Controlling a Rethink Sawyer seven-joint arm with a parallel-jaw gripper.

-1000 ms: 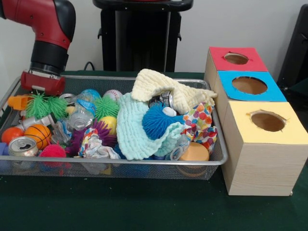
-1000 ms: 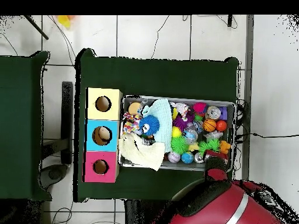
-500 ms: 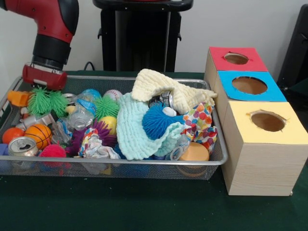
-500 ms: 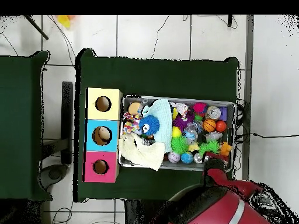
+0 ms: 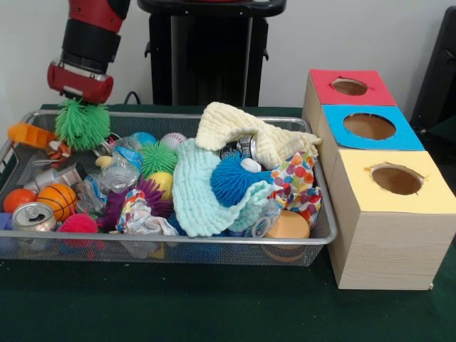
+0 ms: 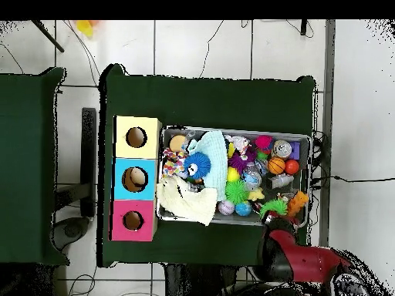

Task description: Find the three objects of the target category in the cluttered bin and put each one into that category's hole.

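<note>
Green spiky ball (image 5: 83, 123) under claw (image 5: 80, 100), lifted

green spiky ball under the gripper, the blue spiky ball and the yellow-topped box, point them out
green spiky ball (image 5: 83, 123), front view, middle of its spikes
blue spiky ball (image 5: 231, 179), front view, centre of the ball
yellow-topped box (image 5: 417, 202), front view, bare yellow top beside the hole

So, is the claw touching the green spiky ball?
Touching. In the front view the green spiky ball hangs right under the claw, lifted above the bin, with no gap between them.
</note>
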